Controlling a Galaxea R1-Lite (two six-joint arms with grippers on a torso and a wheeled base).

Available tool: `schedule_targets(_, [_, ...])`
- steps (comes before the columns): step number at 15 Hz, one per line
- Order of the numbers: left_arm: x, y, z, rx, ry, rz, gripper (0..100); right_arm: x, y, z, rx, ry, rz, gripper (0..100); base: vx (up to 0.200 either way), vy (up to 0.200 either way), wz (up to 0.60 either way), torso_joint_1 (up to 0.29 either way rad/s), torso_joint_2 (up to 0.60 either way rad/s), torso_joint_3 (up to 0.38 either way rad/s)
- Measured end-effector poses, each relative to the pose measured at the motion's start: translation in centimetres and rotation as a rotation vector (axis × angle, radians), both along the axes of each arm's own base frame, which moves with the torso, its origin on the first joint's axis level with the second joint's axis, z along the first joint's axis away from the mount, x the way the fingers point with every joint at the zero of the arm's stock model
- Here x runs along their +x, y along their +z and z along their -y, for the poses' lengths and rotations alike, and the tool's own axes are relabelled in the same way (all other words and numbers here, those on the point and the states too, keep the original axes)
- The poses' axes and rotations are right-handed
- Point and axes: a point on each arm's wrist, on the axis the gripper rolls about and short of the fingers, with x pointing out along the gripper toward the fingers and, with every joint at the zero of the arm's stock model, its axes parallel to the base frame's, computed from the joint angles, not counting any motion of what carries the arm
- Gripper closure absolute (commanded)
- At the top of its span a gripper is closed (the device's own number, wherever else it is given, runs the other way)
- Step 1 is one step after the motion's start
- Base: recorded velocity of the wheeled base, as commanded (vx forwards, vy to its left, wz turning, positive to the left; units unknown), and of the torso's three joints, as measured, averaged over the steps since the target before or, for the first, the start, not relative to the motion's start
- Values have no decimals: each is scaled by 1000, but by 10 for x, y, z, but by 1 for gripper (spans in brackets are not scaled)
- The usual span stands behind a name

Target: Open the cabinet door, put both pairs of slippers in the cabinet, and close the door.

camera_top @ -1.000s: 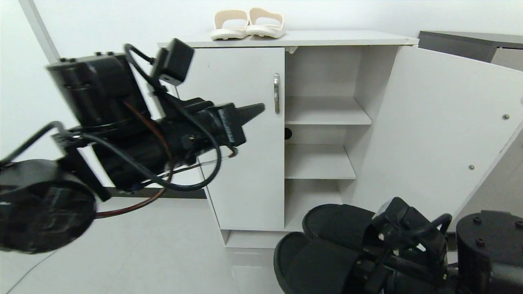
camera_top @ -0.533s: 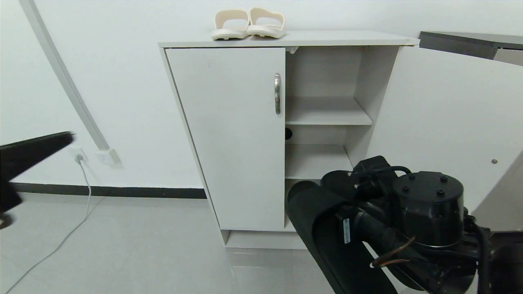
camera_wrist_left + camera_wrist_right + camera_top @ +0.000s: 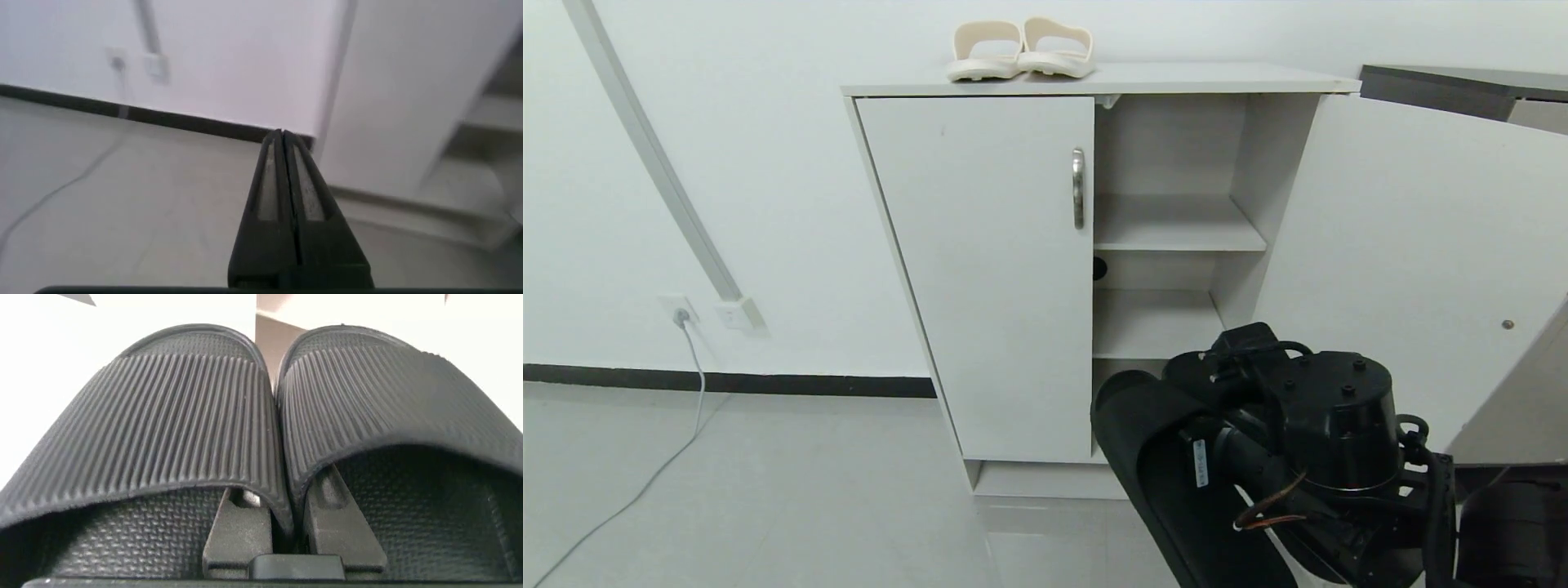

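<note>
Black slippers (image 3: 1168, 457) held tight in right claw (image 3: 283, 513), near open cabinet (image 3: 980, 269), left claw (image 3: 283, 145) pressed shut (over the floor (image 3: 122, 204)), cream slippers (image 3: 1019, 51) on top

A white wooden cabinet (image 3: 996, 286) stands on a glossy grey tiled floor (image 3: 792, 506). A pair of cream rubber slippers (image 3: 1019, 61) rests on its top.

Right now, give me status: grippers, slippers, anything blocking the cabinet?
Left gripper shut, free. Right gripper shut on black slippers, before the open compartment. Cream slippers on the cabinet top. Nothing blocking the shelves.
</note>
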Motion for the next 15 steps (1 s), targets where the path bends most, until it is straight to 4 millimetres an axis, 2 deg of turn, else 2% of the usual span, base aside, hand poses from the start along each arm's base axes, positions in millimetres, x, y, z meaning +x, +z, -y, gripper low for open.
schedule_targets(2, [4, -27, 3, -48, -102, -20, 100, -1, -2, 1, -7, 0, -6, 100, 0, 0, 0, 0, 0, 0])
schedule_targets(4, [4, -37, 2, -61, -169, -27, 100, -2, -5, 1, -15, 5, -11, 100, 0, 0, 0, 0, 0, 0])
schedule_targets(7, [3, -40, 0, -84, -264, -21, 100, -3, -6, 0, -18, 9, -14, 100, 0, 0, 0, 0, 0, 0])
schedule_targets(10, [0, -43, -3, 39, -64, 7, 100, -3, -7, -1, -20, 11, -15, 100, 0, 0, 0, 0, 0, 0])
schedule_targets(13, [-1, -46, 0, 29, -176, 35, 100, -1, -9, -5, -11, 13, -3, 100, 0, 0, 0, 0, 0, 0])
schedule_targets(15, [-1, -46, 0, 26, -182, 41, 100, 4, -7, -12, -3, -12, 13, 100, 0, 0, 0, 0, 0, 0])
